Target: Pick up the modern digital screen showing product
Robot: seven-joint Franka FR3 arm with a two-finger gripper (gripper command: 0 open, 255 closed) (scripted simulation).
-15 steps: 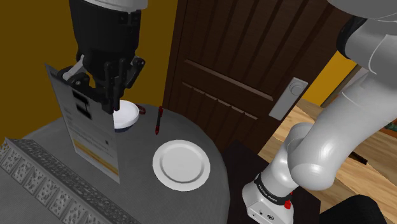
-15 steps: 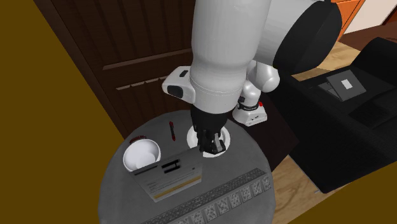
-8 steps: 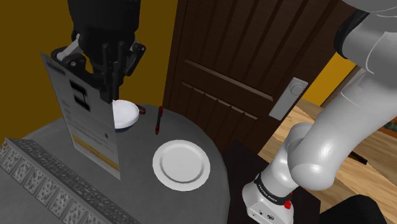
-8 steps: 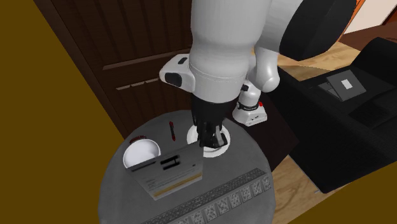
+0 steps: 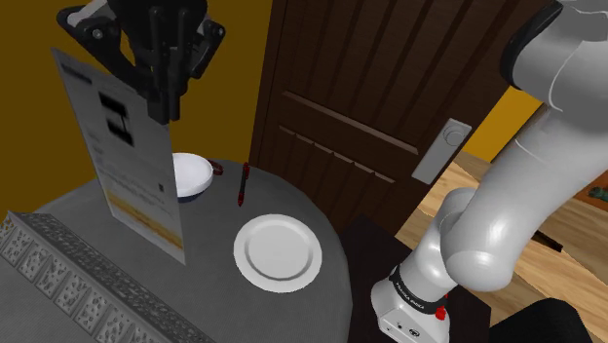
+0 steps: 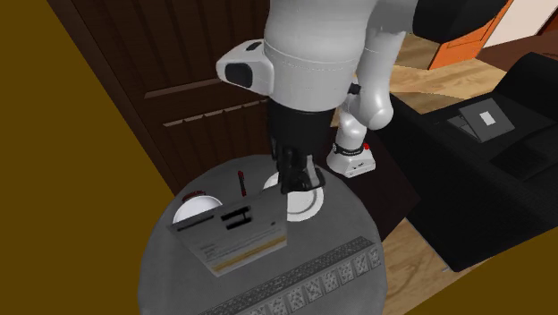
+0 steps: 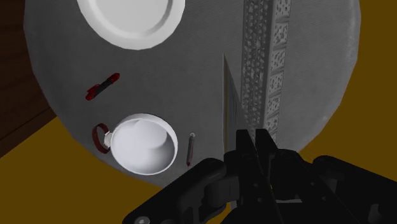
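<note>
The screen (image 5: 122, 146) is a thin pale panel with black marks and an orange band. It hangs upright over the round grey table (image 5: 326, 292), at the shoulder view's left. My black gripper (image 5: 161, 95) is shut on its upper edge. In the second exterior view the screen (image 6: 237, 237) tilts below the gripper (image 6: 296, 182). The wrist view shows the panel edge-on (image 7: 229, 102), clasped between the fingers (image 7: 245, 145).
A white bowl (image 5: 193, 175), a red pen (image 5: 243, 183) and a white plate (image 5: 278, 251) lie on the table. A patterned grey strip (image 5: 49, 273) runs along its near rim. A dark wooden door (image 5: 361, 107) stands behind. The bowl (image 7: 143, 143) lies close beside the panel.
The gripper has risen with the screen, carrying it higher above the table. The bowl, once almost fully in view in the second exterior view, is now more hidden behind the panel.
</note>
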